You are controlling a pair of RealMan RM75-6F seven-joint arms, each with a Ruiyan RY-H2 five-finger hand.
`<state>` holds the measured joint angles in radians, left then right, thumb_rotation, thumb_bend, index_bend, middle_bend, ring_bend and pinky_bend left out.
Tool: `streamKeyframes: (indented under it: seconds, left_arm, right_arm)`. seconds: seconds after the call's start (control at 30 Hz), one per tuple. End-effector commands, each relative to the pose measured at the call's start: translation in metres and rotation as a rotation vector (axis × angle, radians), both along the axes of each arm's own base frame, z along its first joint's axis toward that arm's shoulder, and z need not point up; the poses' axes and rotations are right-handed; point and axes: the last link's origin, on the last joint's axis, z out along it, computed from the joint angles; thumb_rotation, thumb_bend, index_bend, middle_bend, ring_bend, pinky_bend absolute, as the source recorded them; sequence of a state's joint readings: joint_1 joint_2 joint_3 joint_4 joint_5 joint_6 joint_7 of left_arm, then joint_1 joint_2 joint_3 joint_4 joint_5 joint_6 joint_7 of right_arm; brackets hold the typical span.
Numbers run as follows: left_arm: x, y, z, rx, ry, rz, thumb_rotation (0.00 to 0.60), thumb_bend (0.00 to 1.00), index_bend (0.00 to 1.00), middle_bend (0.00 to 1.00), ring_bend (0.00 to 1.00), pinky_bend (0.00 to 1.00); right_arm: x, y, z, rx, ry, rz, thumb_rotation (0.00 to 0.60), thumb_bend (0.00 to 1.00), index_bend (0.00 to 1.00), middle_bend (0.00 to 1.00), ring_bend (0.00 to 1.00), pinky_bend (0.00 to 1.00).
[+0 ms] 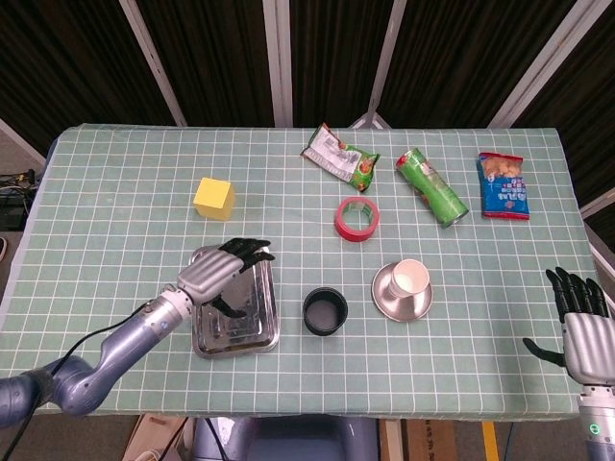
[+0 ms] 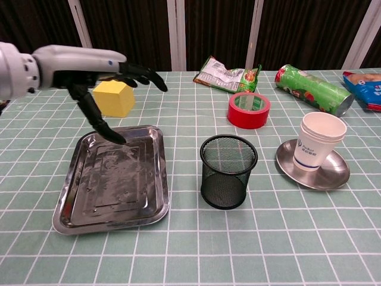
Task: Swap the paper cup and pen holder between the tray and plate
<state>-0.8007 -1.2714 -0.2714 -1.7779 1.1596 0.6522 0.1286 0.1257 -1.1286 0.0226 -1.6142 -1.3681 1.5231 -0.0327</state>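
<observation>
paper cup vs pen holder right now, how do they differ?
The paper cup is white and solid-walled; the pen holder is black see-through mesh. The cup stands on the round plate; the holder stands directly on the table, between the tray and the plate. The holder looks wider. Both are upright, empty and untouched by either hand.

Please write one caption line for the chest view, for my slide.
Open left hand hovers over the empty steel tray; black mesh pen holder stands beside it, white paper cup on the round steel plate.
</observation>
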Motion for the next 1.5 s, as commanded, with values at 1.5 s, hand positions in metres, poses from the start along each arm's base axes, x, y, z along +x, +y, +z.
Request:
streamKeyframes:
  seconds: [1.5]
  left_arm:
    - [0.063, -0.001, -0.125, -0.161, -0.212, -0.147, 0.6, 0.35, 0.24, 0.27, 0.24, 0.38]
  right_arm:
    - [-0.003, 0.003, 0.01, -0.078, -0.058, -0.027, 0.6, 0.0, 0.0, 0.08, 0.07, 0.0]
